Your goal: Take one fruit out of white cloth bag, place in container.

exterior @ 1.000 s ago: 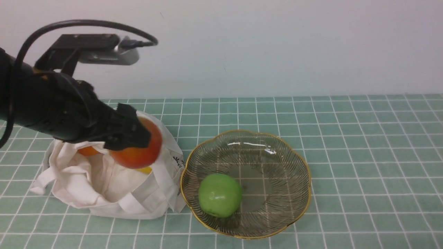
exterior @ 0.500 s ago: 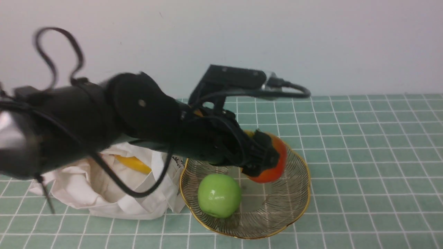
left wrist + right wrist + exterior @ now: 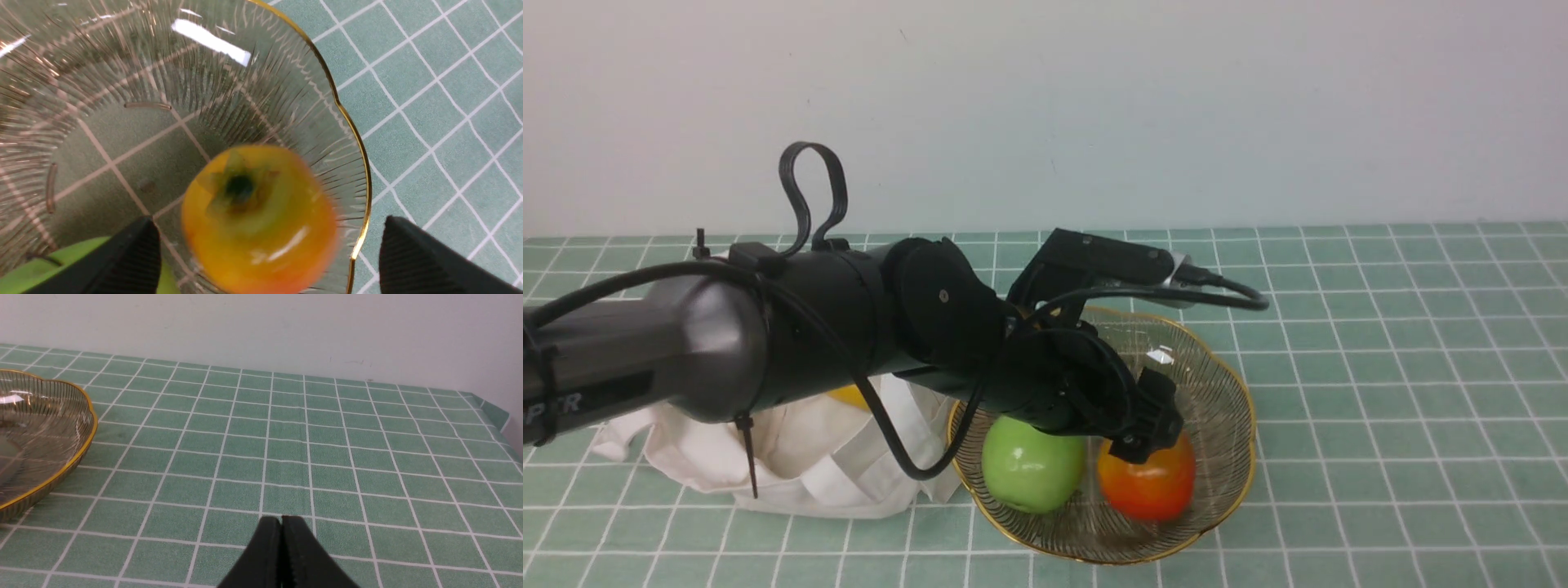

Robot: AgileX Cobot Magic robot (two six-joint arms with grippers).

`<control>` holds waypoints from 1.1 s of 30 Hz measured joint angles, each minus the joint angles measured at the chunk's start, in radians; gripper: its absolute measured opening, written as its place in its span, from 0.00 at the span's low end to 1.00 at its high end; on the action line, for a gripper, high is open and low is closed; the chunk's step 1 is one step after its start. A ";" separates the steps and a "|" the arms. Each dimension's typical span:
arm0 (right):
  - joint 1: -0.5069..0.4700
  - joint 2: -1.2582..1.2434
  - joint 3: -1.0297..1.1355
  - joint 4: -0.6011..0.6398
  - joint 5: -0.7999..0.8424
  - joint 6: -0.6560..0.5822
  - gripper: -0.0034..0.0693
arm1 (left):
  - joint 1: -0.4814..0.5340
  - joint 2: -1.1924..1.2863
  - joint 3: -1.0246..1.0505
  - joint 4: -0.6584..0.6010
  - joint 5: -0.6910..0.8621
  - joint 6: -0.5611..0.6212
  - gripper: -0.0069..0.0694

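Since the left claw has swung over from the bag and spread wide, the fruit now sits loose in the bowl beside the green apple — placement looks done

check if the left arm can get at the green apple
Probably yes: the left gripper hangs open over the glass bowl, and the green apple lies uncovered beside the red fruit.
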 joint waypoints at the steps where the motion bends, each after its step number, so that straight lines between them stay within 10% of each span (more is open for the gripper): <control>1: 0.000 0.000 0.000 0.000 0.000 0.000 0.03 | 0.000 0.000 -0.001 0.000 0.001 0.000 0.98; 7: 0.000 0.000 0.000 0.000 0.000 0.000 0.03 | 0.000 -0.021 -0.004 0.030 0.024 -0.004 0.89; 14: 0.000 0.000 0.000 0.000 0.000 0.000 0.03 | 0.000 -0.316 -0.011 0.334 0.093 -0.190 0.16; 24: 0.000 0.000 0.000 0.000 0.000 0.000 0.03 | 0.000 -0.780 0.119 0.629 0.113 -0.540 0.08; 33: 0.000 0.000 0.000 0.000 0.000 0.000 0.03 | 0.000 -1.054 0.308 0.716 0.243 -0.621 0.08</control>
